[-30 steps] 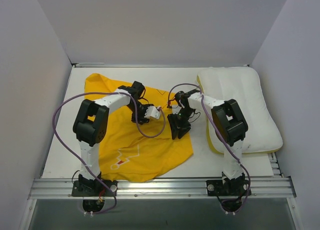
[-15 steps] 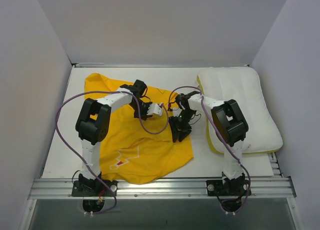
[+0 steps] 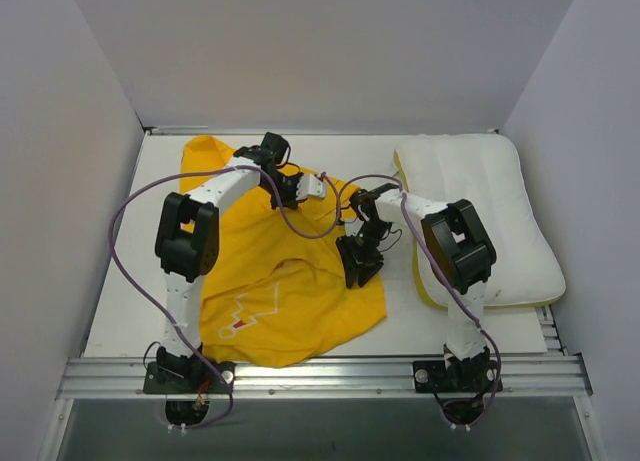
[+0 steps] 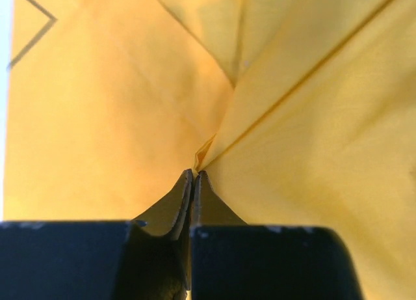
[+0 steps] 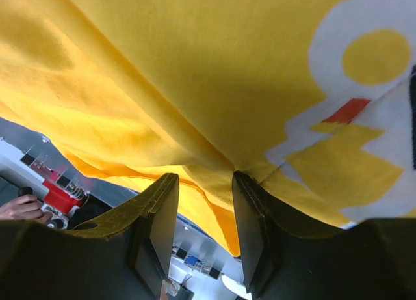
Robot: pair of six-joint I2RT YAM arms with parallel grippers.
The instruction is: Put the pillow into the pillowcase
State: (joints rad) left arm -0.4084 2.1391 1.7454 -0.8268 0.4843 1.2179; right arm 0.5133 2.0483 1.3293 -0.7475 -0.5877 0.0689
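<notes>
The yellow pillowcase [image 3: 270, 291] lies rumpled across the left and middle of the table, part of its printed figure [image 3: 240, 316] showing near the front. My left gripper [image 3: 318, 187] sits at the cloth's far edge, shut on a pinch of pillowcase [image 4: 97, 118] at its tips [image 4: 195, 173]. My right gripper [image 3: 360, 266] is at the pillowcase's right edge, jaws apart, with yellow cloth [image 5: 195, 66] under its fingertips [image 5: 205, 179]. The white pillow [image 3: 480, 211] lies flat at the right, beside the right arm and touched by neither gripper.
White walls enclose the table [image 3: 120, 281] on the left, back and right. An aluminium rail [image 3: 320, 376] carrying both arm bases runs along the near edge. Purple cables [image 3: 125, 221] loop out from each arm.
My left gripper has shut on the cloth and moved toward the back of the table, dragging the pillowcase's far edge into folds. The right gripper has barely moved.
</notes>
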